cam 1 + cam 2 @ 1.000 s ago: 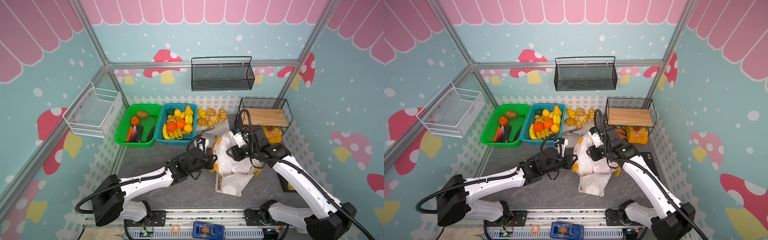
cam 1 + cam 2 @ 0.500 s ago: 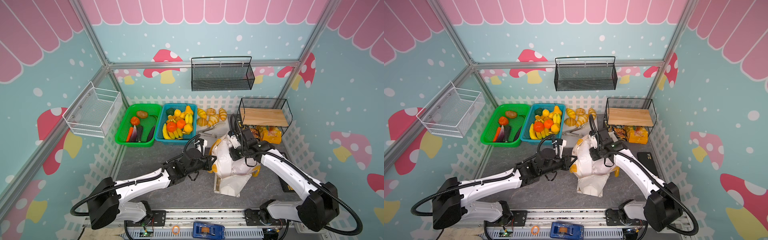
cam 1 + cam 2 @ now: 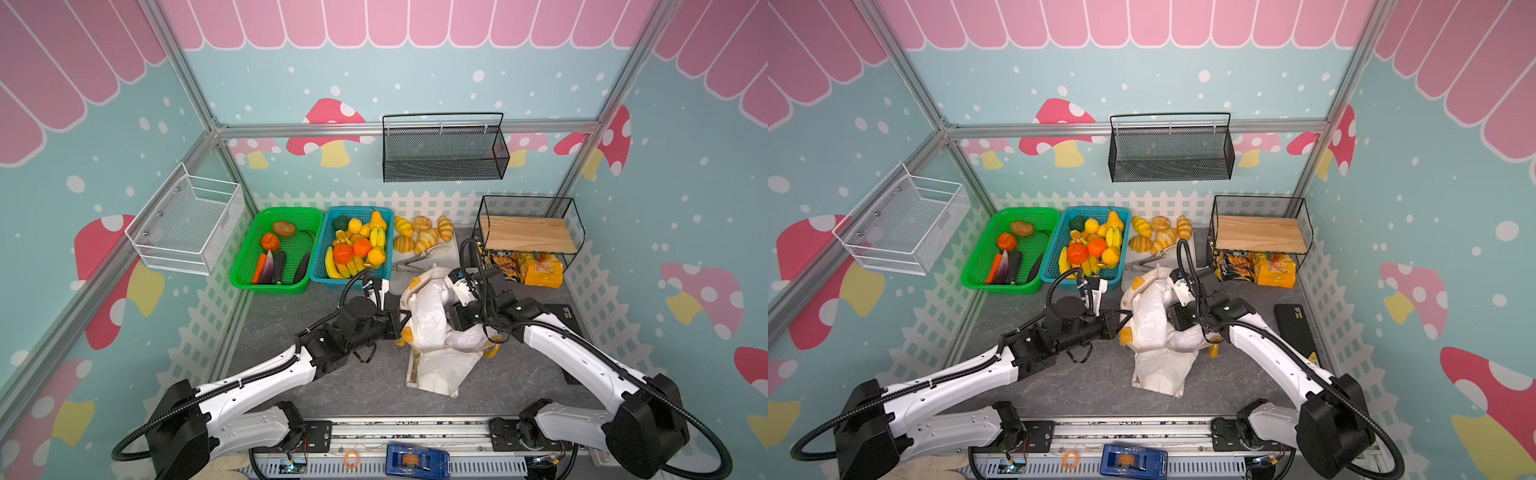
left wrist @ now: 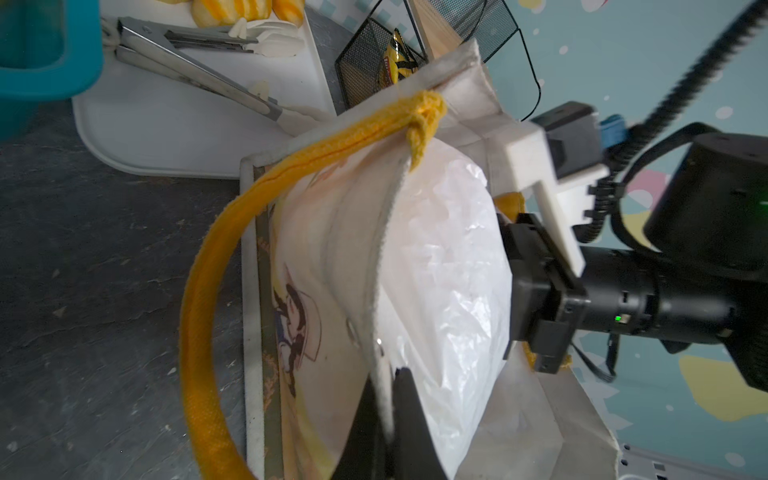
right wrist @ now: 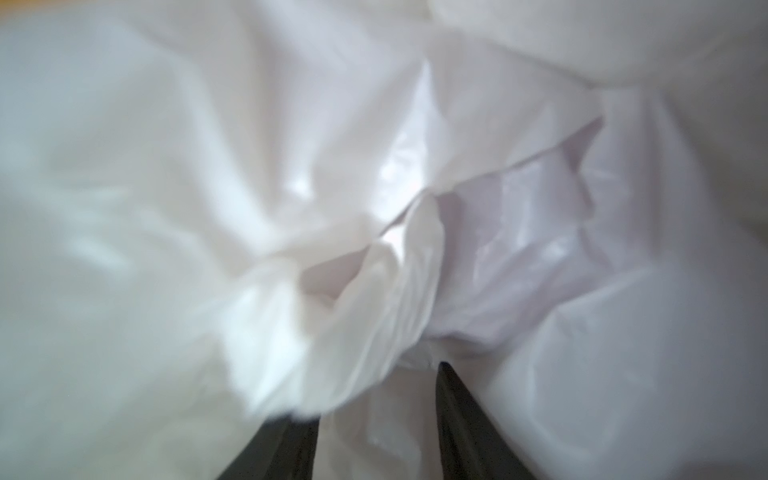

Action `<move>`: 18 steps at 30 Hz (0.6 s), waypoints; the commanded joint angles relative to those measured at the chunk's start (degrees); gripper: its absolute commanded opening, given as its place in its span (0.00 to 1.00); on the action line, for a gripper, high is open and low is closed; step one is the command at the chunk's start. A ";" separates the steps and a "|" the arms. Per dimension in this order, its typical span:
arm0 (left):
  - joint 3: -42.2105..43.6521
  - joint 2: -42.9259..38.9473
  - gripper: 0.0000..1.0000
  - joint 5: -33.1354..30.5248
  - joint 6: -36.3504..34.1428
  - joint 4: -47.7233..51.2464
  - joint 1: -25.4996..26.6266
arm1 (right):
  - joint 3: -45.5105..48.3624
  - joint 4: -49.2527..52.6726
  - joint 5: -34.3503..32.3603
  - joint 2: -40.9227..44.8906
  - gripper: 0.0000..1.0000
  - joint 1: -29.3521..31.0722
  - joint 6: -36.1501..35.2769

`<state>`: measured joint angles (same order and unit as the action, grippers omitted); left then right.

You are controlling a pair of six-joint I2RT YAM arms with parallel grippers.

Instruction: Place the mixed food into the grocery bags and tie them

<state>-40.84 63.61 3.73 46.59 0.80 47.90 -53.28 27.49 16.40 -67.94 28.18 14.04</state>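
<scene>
Grey tabletop [image 3: 278, 309] left of tote [image 3: 436, 370]: wide free lane. Front strip open too. Back edge walled off: green basket [image 3: 270, 287], blue basket [image 3: 319, 249], tray [image 3: 446, 253], wire shelf [image 3: 528, 235]. Left gripper [image 3: 402, 323] and right gripper [image 3: 449, 318] flank plastic bag [image 3: 428, 320], both sides blocked. Black slab [image 3: 561, 311] lies flat at right, low obstacle.

The tote [image 3: 436, 374] lay on the worktop [image 3: 365, 390], its rim caught in the left gripper [image 4: 384, 419]. The plastic bag [image 4: 449, 270] sat inside the tote, just ahead of that gripper, with the right gripper [image 5: 374, 415] pushed into it from the far side. Beyond the left gripper a tray [image 4: 166, 137] carried tongs [image 4: 195, 70]. A wire shelf [image 3: 528, 237] stood behind the right gripper.
</scene>
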 commanded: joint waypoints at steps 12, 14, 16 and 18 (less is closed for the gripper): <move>2.91 -10.08 0.00 -2.36 -0.13 6.47 -5.49 | -8.11 8.81 -11.30 -1.74 0.38 1.42 -1.90; 3.12 -10.44 0.00 -2.73 -0.43 7.06 -5.75 | -5.78 6.64 -9.61 -2.77 0.34 3.34 -1.08; 3.71 -10.65 0.00 -2.71 -0.37 7.19 -6.12 | -3.45 3.20 -7.93 -4.16 0.31 5.70 0.07; 4.35 -10.80 0.00 -2.69 0.01 7.20 -6.48 | -2.26 0.44 -6.12 -6.26 0.30 7.23 1.00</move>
<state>-37.23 54.37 3.66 46.37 8.78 42.41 -56.75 31.57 7.64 -72.55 33.67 13.45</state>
